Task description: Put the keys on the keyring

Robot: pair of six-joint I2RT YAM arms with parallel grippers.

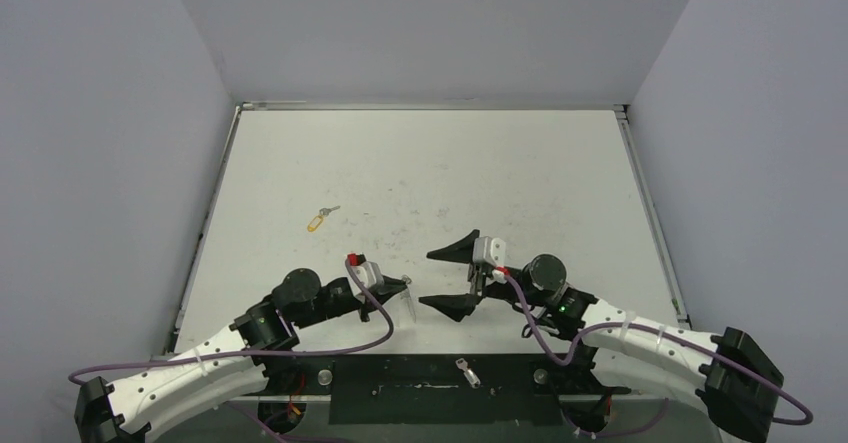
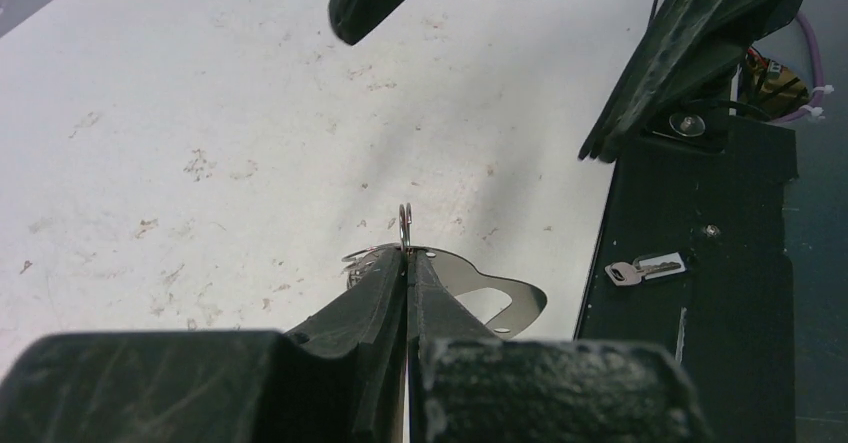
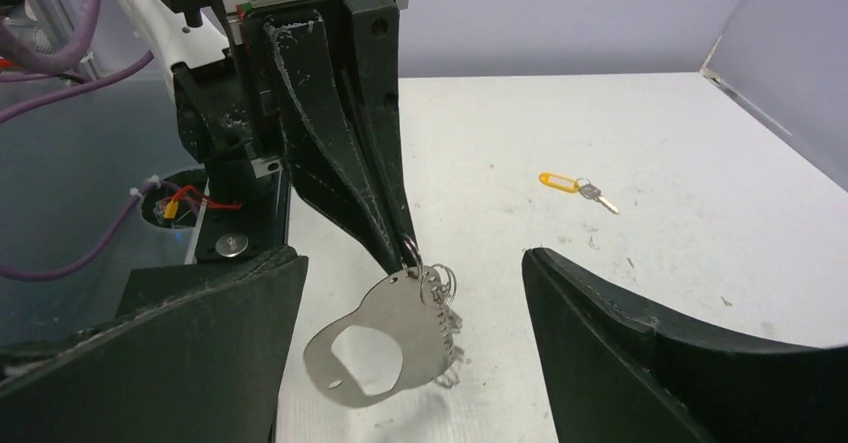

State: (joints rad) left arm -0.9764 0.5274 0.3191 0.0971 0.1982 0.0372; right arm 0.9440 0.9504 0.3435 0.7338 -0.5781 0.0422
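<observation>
- Right wrist view: the left gripper (image 3: 398, 245) comes down from above with its jaws clenched on a small ring at the top of the keyring (image 3: 400, 313). The flat loop and its short chain hang free above the table (image 3: 650, 123).
- The right gripper (image 3: 412, 255) faces the keyring with its jaws spread wide, one on each side of it, and nothing in them.
- The yellow-tagged key (image 3: 575, 183) lies flat on the table well beyond the keyring, apart from both claws.
- Left wrist view: the two black fingers (image 2: 380, 293) are pressed together with the ring pinched at their tips, and the keyring plate juts out beside them.
- A plain silver key (image 2: 645, 268) lies on the black base plate (image 2: 720, 343), nearer the arm bases than the keyring. No key is on the keyring yet.
- Top view: both forearms reach inward from the near edge and are bent at the elbow, so the claws meet tip to tip around the keyring near the middle.
- The step in hand looks like fetching a key with the free right claw.
- To do it well, the left should hold the keyring steady and off the table. The right should take a key by its head so the hole end stays clear for threading.
- The flat-lying key calls for a steep, fingertip pinch.
</observation>
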